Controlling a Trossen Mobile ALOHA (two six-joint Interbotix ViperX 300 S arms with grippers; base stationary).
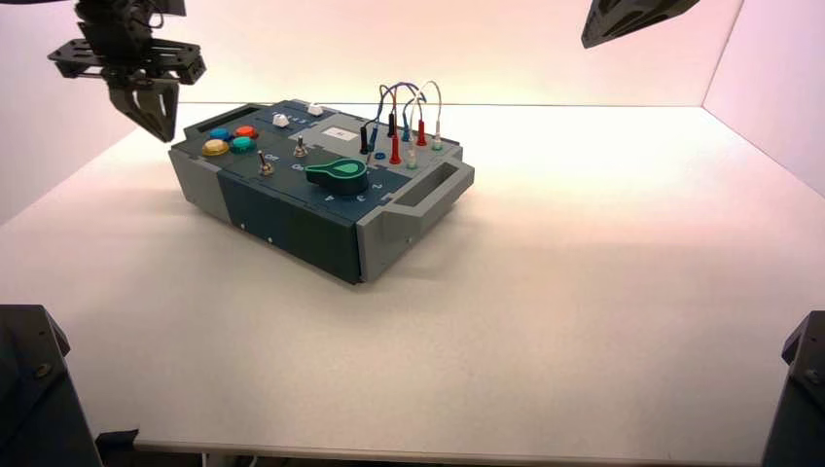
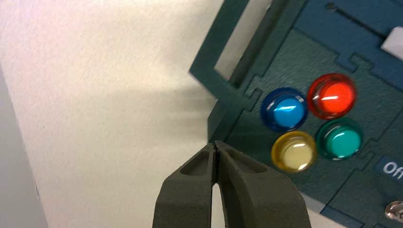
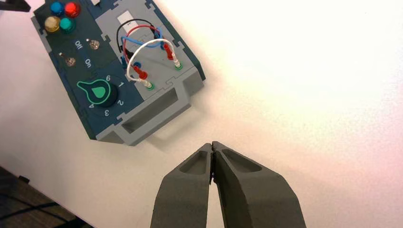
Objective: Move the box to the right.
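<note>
The box [image 1: 321, 185] is sitting on the table [image 1: 584, 321], just beside the left gripper [image 2: 215, 145], which is hovering closed at its button-end handle. The right gripper [image 3: 212, 145] is hanging closed above the table beyond the box's other handle, mostly cut off in the high view.

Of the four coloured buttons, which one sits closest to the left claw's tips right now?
The yellow button. It lies just beside the shut left claw, near the box corner; blue, green and red buttons sit farther off.
</note>
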